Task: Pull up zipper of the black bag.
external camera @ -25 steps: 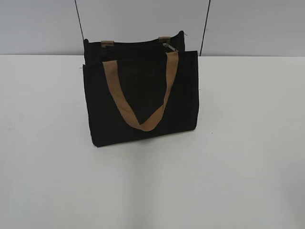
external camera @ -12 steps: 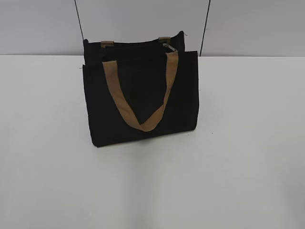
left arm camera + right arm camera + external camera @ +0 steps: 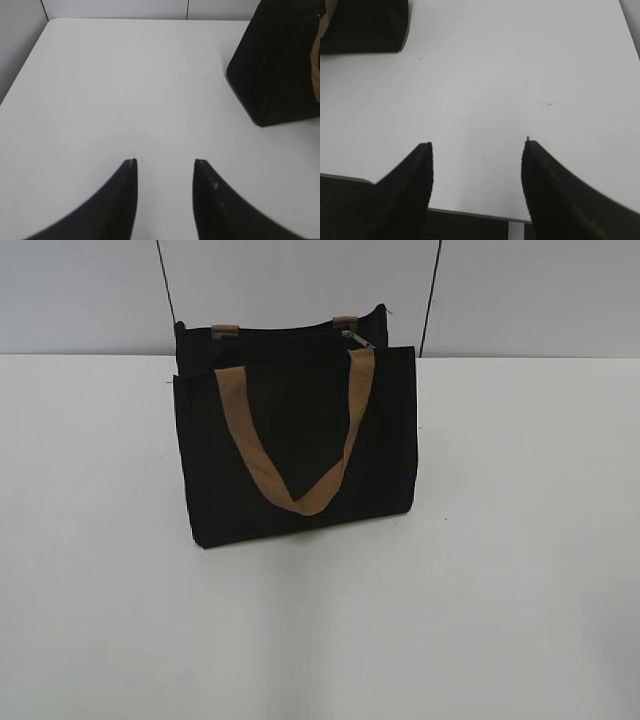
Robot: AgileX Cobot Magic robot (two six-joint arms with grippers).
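Black bag [image 3: 295,445] upright, zipper [image 3: 356,339] at top-right | left gripper [image 3: 165,162], right gripper [image 3: 477,145] spread, empty, well apart | risk: tiny pull slips; bag tips.

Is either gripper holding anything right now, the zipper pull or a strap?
Nothing is held. The left gripper and right gripper are both open over bare table, apart from the black bag; its zipper is untouched.

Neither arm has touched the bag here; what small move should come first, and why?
Probably bring the right gripper toward the zipper at the black bag's top right. Both grippers, the left gripper included, are open, empty, over bare table, away from the bag.
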